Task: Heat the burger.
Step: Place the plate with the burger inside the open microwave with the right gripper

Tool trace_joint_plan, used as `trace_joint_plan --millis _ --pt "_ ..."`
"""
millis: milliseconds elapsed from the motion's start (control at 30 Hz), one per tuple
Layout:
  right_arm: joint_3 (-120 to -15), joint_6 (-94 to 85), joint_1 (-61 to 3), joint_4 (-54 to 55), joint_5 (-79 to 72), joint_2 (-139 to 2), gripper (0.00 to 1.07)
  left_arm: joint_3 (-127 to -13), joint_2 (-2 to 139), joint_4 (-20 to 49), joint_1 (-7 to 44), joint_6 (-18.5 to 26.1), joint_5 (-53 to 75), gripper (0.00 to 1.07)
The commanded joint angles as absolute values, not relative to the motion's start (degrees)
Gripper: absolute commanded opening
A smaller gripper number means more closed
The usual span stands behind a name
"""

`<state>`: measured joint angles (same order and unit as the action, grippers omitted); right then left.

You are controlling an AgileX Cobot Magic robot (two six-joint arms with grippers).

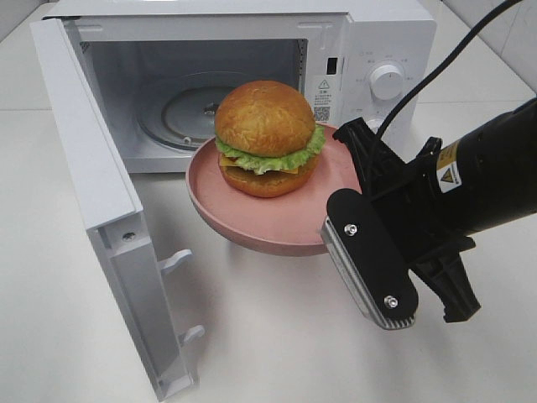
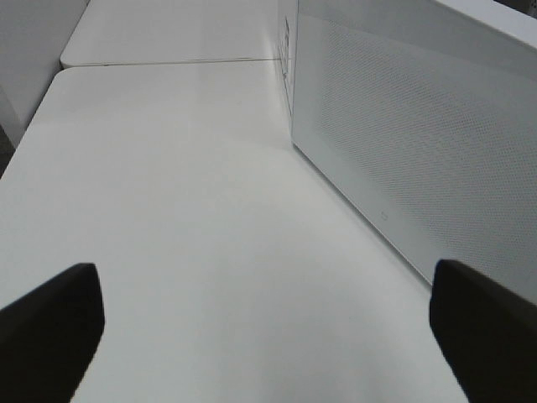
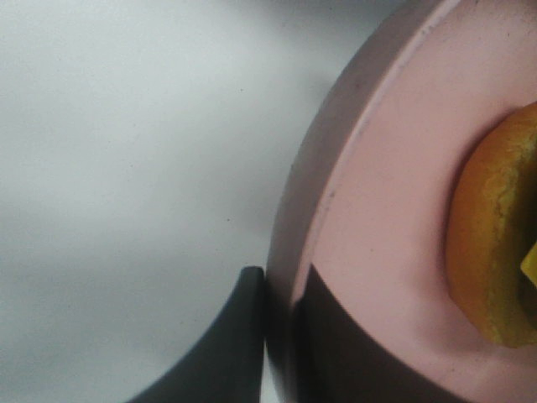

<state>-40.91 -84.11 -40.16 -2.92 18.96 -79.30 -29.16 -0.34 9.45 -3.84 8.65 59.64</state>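
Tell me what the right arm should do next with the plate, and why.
Probably ease the pink plate forward, kept level, into the microwave. The right tool is clamped on the plate's rim, the burger sits on it just outside the cavity, the door stands open and the glass turntable is bare.

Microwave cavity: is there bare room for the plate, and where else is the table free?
The cavity is empty down to its glass turntable, walled by the open door and the control panel. Bare table lies between door and right gripper. Crowded: the doorway, where the plate with the burger hangs.
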Motion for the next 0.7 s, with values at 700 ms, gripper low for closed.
trace_joint_plan --millis 700 --pt "-46.93 -84.97 -39.99 -2.98 13.69 -85.03 0.0 -29.05 -1.26 9.8 -3.78 8.59 59.36 0.98"
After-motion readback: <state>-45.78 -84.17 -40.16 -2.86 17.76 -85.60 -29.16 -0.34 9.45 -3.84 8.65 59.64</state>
